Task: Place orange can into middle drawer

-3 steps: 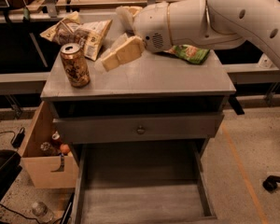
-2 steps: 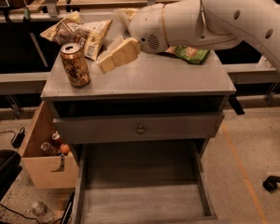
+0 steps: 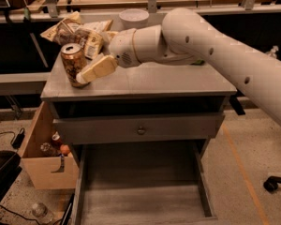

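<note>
The orange can [image 3: 73, 62] stands upright at the front left corner of the grey cabinet top [image 3: 168, 81]. My gripper [image 3: 91, 71], cream-coloured on the end of the white arm [image 3: 215, 46], is right against the can's right front side at can height. The middle drawer [image 3: 140, 186] is pulled out below, a bare grey tray with low side walls. Above it is a closed drawer front with a small round knob [image 3: 140, 130].
Snack bags [image 3: 79, 31] and a white bowl [image 3: 133, 18] sit at the back of the cabinet top. A cardboard box [image 3: 42, 161] with bottles stands on the floor to the left. A plastic bottle [image 3: 40, 212] lies on the floor.
The gripper has moved left and down from the middle of the cabinet top until it is against the can. The can has not moved.
</note>
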Robot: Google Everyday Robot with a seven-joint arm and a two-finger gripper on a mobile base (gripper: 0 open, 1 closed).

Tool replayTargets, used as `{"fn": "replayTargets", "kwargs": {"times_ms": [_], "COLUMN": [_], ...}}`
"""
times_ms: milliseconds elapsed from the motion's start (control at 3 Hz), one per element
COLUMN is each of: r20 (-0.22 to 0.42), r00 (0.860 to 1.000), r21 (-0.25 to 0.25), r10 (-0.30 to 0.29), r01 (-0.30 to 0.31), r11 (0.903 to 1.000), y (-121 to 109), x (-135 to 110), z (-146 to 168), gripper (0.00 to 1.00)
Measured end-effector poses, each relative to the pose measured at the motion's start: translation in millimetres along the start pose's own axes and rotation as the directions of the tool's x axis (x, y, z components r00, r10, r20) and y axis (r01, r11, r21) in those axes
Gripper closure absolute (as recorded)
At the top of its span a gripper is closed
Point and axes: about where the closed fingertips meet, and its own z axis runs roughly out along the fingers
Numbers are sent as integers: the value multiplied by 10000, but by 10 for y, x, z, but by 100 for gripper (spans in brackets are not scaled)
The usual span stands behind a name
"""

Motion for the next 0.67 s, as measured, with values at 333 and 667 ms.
{"fn": "replayTargets", "kwargs": {"times_ms": [333, 667], "r20": [415, 862], "r00": [9991, 9962], "r21": [6, -39], "r10": [99, 137], "r01": [-100, -134], "r11": [10000, 9999], "y": [-152, -201], "x": [92, 109], "z": [294, 494], "gripper": [0, 0]}}
